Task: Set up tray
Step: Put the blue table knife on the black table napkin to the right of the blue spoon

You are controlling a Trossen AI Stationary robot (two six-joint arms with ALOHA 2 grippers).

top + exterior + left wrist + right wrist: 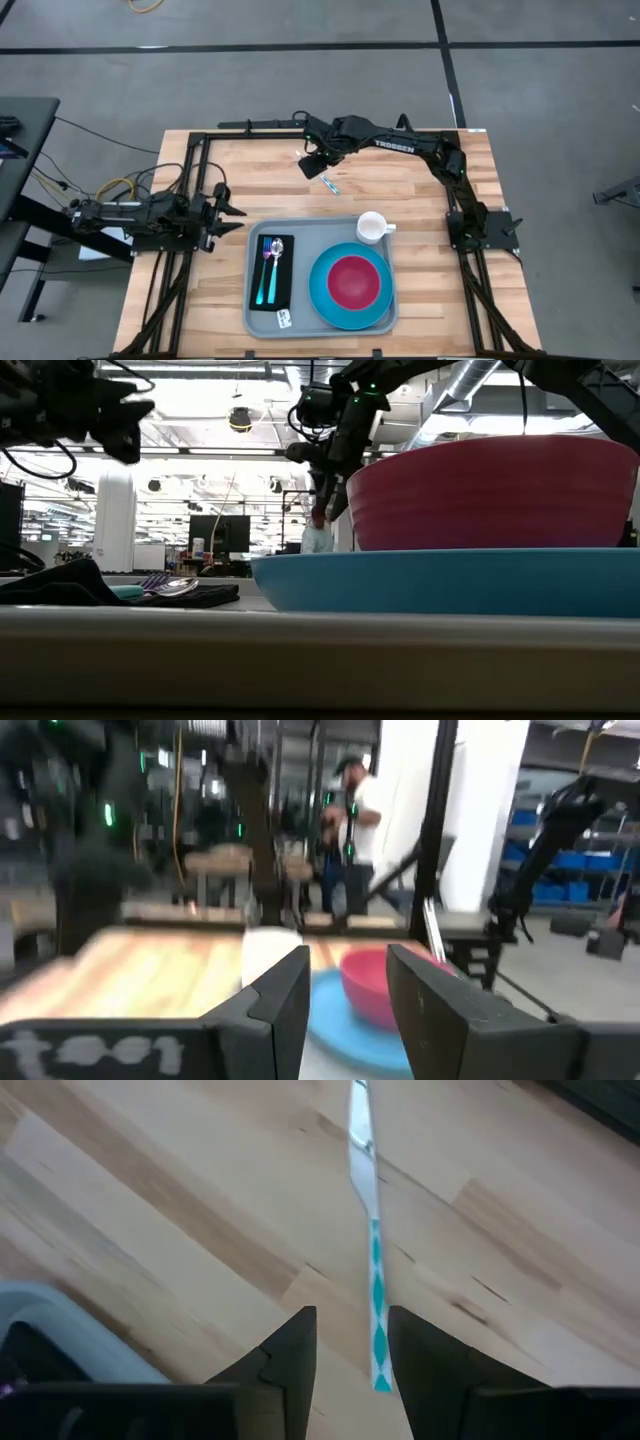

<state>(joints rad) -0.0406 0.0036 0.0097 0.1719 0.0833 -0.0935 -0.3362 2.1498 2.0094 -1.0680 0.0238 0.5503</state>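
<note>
The grey-blue tray lies at the table's near middle. On it are a black napkin with a spoon and a fork, a blue plate with a red bowl, and a white mug. A knife with a teal patterned handle lies flat on the wood beyond the tray. My right gripper hovers open over the knife's handle end, with one finger on either side in the right wrist view. My left gripper waits open, left of the tray.
The knife's blade points away from the right gripper across bare wood. In the low view the plate and bowl fill the right side. A person stands in the room beyond the table in the left wrist view.
</note>
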